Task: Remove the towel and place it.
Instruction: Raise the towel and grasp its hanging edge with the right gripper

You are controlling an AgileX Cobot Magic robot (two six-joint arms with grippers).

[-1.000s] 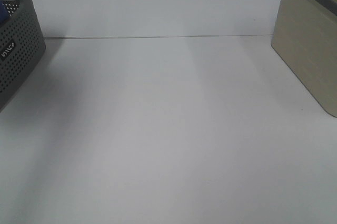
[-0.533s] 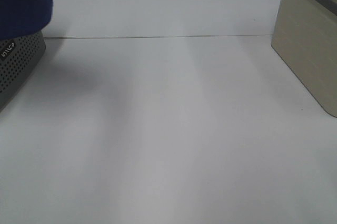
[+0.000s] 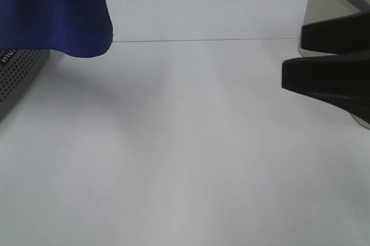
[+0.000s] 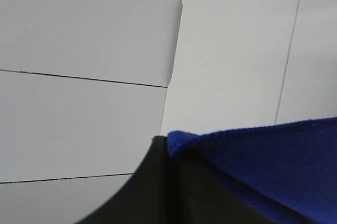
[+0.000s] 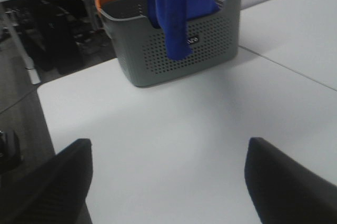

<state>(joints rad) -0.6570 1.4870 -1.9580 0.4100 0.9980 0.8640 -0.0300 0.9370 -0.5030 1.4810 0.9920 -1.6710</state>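
The royal-blue towel (image 3: 55,9) hangs at the top left of the high view, in front of the grey perforated basket (image 3: 17,75). In the right wrist view the towel (image 5: 176,8) dangles from above, its lower end draped over the basket (image 5: 158,50) with the orange rim. My left gripper (image 4: 167,145) is shut on the towel's edge (image 4: 263,166); the gripper itself is out of the high view. My right gripper (image 3: 292,55) reaches in from the right, open and empty, and its black fingers (image 5: 52,182) frame bare table.
A beige box (image 3: 326,9) stands at the back right, partly behind my right gripper. White table (image 3: 173,142) spreads between basket and box. The table's edge and a dark floor with furniture (image 5: 47,40) lie beyond the basket in the right wrist view.
The towel has come up out of the basket and swung rightward into the high view. My right gripper has entered from the right edge.
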